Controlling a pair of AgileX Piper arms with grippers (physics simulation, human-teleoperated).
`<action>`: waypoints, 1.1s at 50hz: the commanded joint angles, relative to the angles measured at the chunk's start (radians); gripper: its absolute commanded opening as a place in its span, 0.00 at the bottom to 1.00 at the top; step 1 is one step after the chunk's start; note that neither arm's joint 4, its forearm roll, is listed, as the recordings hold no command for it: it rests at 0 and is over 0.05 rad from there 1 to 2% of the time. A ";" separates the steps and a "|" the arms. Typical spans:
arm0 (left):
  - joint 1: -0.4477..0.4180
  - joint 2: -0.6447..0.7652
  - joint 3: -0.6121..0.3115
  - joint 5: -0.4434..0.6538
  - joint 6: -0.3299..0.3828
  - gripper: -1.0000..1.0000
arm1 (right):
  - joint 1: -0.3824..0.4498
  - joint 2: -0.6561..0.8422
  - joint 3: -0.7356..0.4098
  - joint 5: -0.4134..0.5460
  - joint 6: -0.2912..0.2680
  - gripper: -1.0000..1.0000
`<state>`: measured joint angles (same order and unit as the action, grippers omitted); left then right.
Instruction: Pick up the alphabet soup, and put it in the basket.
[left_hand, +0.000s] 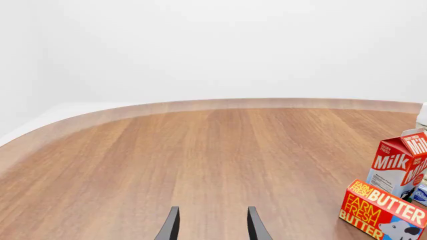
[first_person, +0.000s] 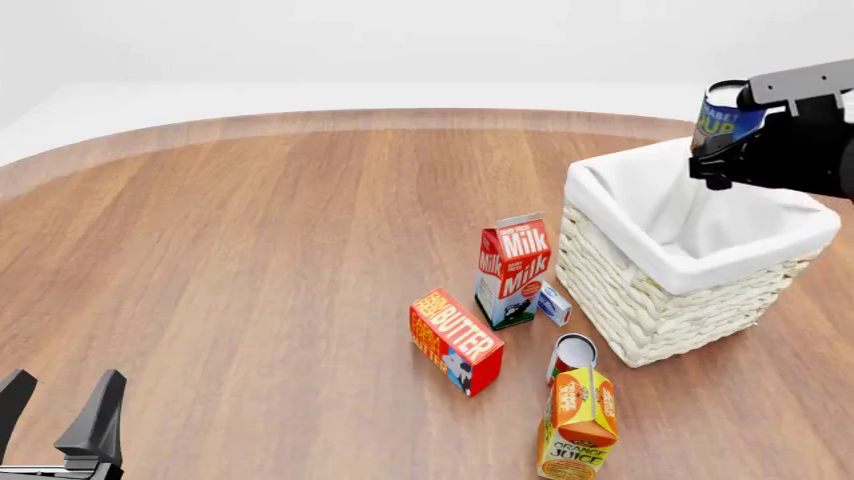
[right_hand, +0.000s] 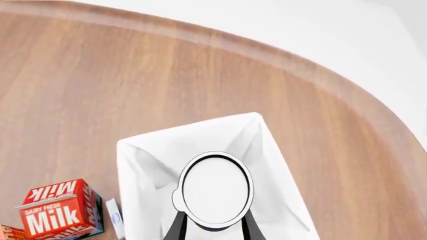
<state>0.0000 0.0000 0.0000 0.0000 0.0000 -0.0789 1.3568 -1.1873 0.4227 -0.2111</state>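
Observation:
The alphabet soup (first_person: 729, 113) is held in the air by my right gripper (first_person: 725, 138), which is shut on it above the basket (first_person: 638, 305), over its far right part. In the right wrist view the can's white flat end (right_hand: 217, 189) faces the camera between the dark fingers (right_hand: 177, 226), with the basket's white cloth liner (right_hand: 150, 150) spread beneath it. My left gripper (first_person: 58, 400) stands open and holds nothing low at the near left of the table, far from the basket; its two fingertips (left_hand: 172, 224) show over bare wood.
A milk carton (first_person: 514, 262) stands left of the basket, with a small box (first_person: 554, 303) beside it. A butter box (first_person: 457, 342) lies nearer, and a small can (first_person: 571, 355) and an orange juice carton (first_person: 577, 425) stand in front of the basket.

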 joint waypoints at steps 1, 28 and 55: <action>0.000 0.000 0.000 0.000 0.000 1.00 | -0.008 0.040 -0.054 0.041 0.006 0.00; 0.000 0.000 0.000 0.000 0.000 1.00 | -0.015 0.135 -0.135 0.134 -0.036 0.00; 0.000 0.000 0.000 0.000 0.000 1.00 | -0.038 0.223 -0.122 0.128 -0.076 0.00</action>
<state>0.0000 0.0000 0.0000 0.0000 0.0000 -0.1031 1.5554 -1.3194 0.5672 -0.2915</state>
